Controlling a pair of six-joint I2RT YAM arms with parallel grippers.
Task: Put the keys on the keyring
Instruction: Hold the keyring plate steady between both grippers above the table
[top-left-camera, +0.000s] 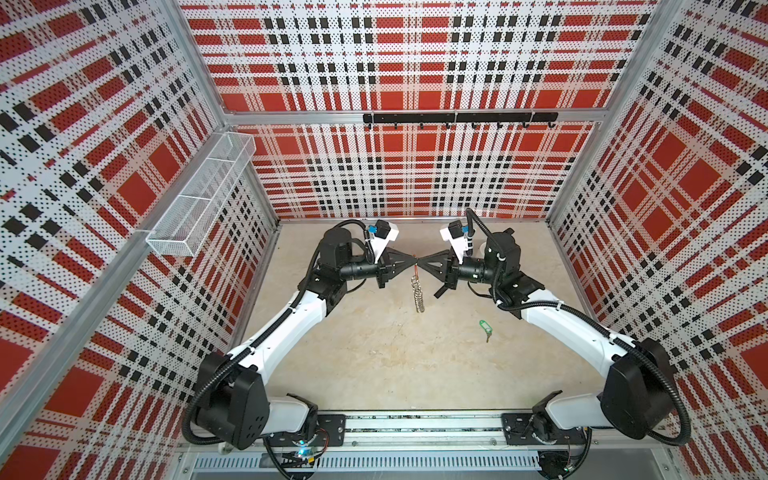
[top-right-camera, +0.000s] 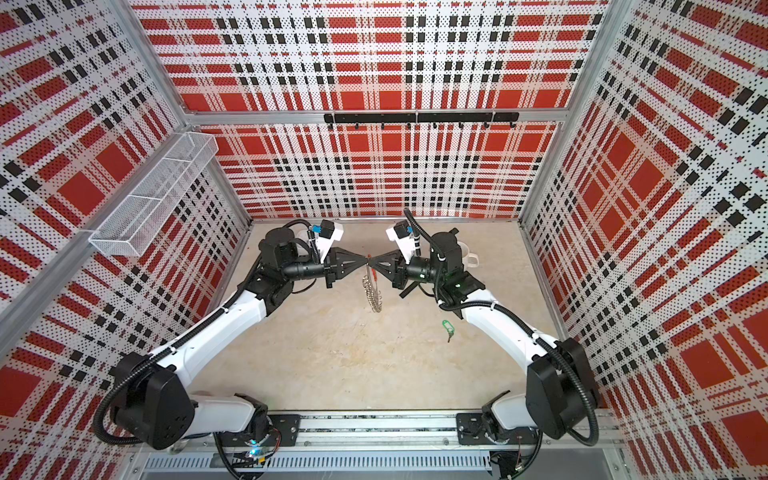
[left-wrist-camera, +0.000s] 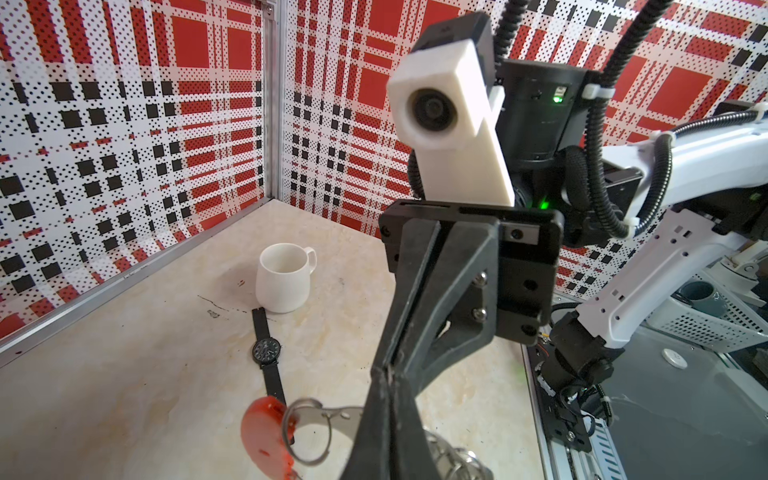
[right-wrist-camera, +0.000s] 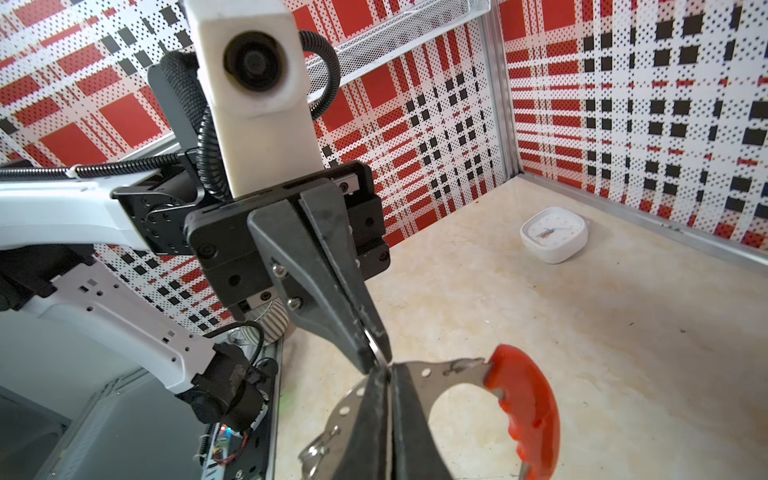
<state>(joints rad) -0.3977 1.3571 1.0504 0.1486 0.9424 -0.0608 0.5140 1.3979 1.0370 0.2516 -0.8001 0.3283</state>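
Right wrist view: left gripper (right-wrist-camera: 375, 360) and right gripper (right-wrist-camera: 390, 377) both clamp the keyring (right-wrist-camera: 436, 374); I must next free one for the keys (top-left-camera: 483, 326).

We see twin arms, the left arm (top-left-camera: 286, 332) and the right arm (top-left-camera: 569, 320), built alike, with white shells on the long links and bulky black housings at the joints. Black ribbed conduit (left-wrist-camera: 591, 137) runs along each, held by white zip ties (left-wrist-camera: 596, 92). Each wrist bears a white camera block (right-wrist-camera: 257, 108) with a round dark lens. The fingers (left-wrist-camera: 457, 270) are matt black, tapering triangular plates, scuffed pale along their edges and fastened with silver screws (left-wrist-camera: 480, 313). We note small green lights (left-wrist-camera: 557, 99) glowing on a black motor housing.
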